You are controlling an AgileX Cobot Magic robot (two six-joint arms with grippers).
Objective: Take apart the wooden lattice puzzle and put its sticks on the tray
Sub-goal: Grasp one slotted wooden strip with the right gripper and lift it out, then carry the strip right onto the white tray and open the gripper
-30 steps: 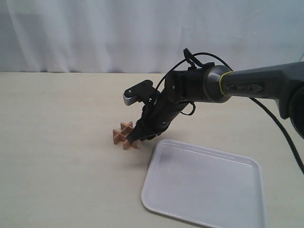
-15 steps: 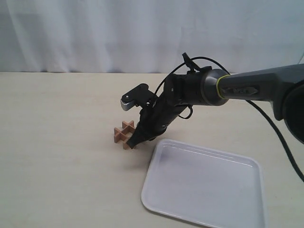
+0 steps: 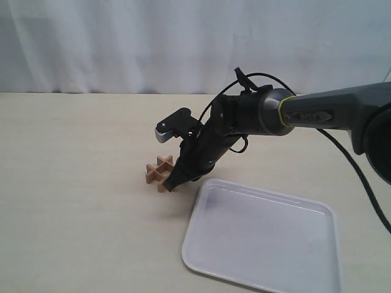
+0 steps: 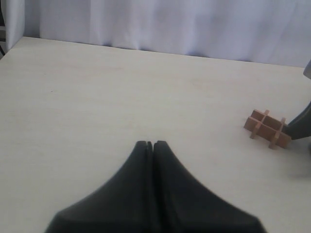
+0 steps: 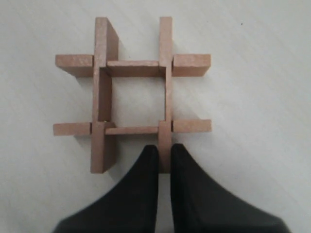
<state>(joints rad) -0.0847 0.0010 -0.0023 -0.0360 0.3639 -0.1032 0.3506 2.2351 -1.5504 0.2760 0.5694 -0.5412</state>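
Exterior and wrist views, one moment. You see the wooden lattice puzzle (image 3: 159,172) lying flat on the tabletop (image 3: 73,201), assembled as a hash-shaped grid: two sticks (image 5: 104,94) run away from the right fingers (image 5: 141,189) and two cross them, enclosing one square opening at the middle. The right fingers reach down at a slant to the puzzle's near edge, and in the right wrist view they are drawn in on either side of the protruding end of one stick, so that they pinch that end between their tips; the rest of the grid spreads out directly ahead of the fingertips and rests on the tabletop. The tray (image 3: 263,247) lies just beside the right fingers (image 3: 175,181), on the side opposite the puzzle; its near corner is close to the fingertips but apart from the puzzle, and what you see inside its low raised rim is plain white floor. All four sticks are therefore on the tabletop, outside the rim. The left fingers (image 4: 129,189) are pressed together tip to tip with nothing between them, hanging over bare tabletop; the puzzle (image 4: 267,128) is well ahead of them and off to the side where the right arm works.
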